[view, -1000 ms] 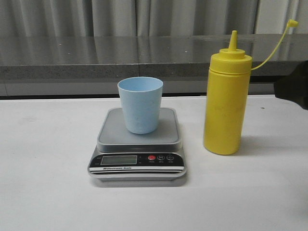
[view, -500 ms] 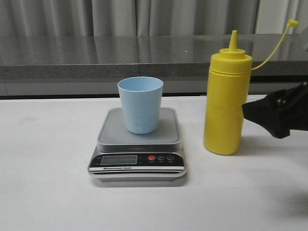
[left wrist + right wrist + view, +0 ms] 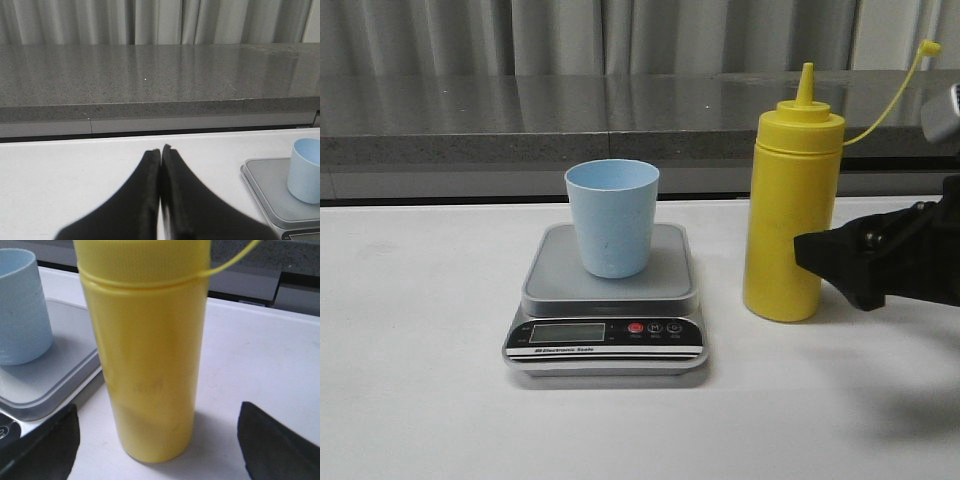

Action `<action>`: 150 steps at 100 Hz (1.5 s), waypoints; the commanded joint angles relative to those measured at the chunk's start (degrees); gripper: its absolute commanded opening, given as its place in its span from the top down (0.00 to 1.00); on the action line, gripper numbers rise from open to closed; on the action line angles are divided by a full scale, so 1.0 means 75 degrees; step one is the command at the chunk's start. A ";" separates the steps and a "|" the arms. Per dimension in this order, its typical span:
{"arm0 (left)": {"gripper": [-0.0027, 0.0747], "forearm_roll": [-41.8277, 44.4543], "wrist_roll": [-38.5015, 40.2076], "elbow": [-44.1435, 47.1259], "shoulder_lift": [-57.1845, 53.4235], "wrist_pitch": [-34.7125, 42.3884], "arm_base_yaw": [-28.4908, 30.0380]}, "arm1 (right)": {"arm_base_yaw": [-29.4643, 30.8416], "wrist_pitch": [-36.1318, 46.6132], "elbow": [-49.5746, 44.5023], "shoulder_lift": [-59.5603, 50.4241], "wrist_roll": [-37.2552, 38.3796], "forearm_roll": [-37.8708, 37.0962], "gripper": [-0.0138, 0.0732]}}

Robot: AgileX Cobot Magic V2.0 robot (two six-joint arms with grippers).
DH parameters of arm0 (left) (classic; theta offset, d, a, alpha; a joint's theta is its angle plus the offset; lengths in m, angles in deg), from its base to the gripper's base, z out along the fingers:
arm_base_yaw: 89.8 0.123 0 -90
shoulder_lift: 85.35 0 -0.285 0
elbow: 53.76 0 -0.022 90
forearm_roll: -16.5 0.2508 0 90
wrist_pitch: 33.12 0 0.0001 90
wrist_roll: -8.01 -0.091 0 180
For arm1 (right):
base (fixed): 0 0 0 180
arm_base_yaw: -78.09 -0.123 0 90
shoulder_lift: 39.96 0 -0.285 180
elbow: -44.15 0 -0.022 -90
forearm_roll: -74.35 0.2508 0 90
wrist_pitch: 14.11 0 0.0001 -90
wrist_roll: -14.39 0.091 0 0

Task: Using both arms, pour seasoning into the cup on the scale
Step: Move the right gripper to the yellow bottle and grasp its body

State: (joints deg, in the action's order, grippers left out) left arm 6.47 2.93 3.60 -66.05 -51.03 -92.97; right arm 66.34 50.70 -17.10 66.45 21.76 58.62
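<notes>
- Grey pleated curtains hang behind a long dark speckled stone ledge [image 3: 520, 115], and in front of it spreads a white tabletop [image 3: 410, 300].
- On the tabletop, near the middle of the front view, sits the scale [image 3: 607, 305], flat and silver-grey, with a black front panel, an LCD display [image 3: 566, 332] and a red button [image 3: 635, 327] facing the camera.
- The cup [image 3: 612, 217], pale blue and tapered, stands upright on the scale's platform, open end up.
- The seasoning [image 3: 790, 205], a tall yellow squeeze bottle, stands upright on the tabletop just beside the scale on its right, apart from it; its cone nozzle points up and a thin yellow tether arcs away to a small cap [image 3: 927, 46].
- The right gripper [image 3: 160, 440] comes in from the right at the level of the bottle's lower half; in the right wrist view its dark fingers [image 3: 270, 445] are spread wide, one on each side of the bottle, with bare tabletop showing between each finger and the yellow wall.
- The left gripper [image 3: 161, 152] appears only in its own wrist view, fingers pressed together with nothing between them, hovering over bare tabletop well to the left of the scale and cup.
</notes>
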 commanded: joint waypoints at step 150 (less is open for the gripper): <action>0.99 -0.0102 0.0047 -0.0185 0.0056 0.0621 0.0022 | -0.0008 0.0384 0.1565 0.0122 0.0148 -0.0580 0.11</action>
State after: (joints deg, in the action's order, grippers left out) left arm 6.47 2.93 3.60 -66.05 -51.03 -92.97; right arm 66.34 49.71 -6.56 69.19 22.66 54.77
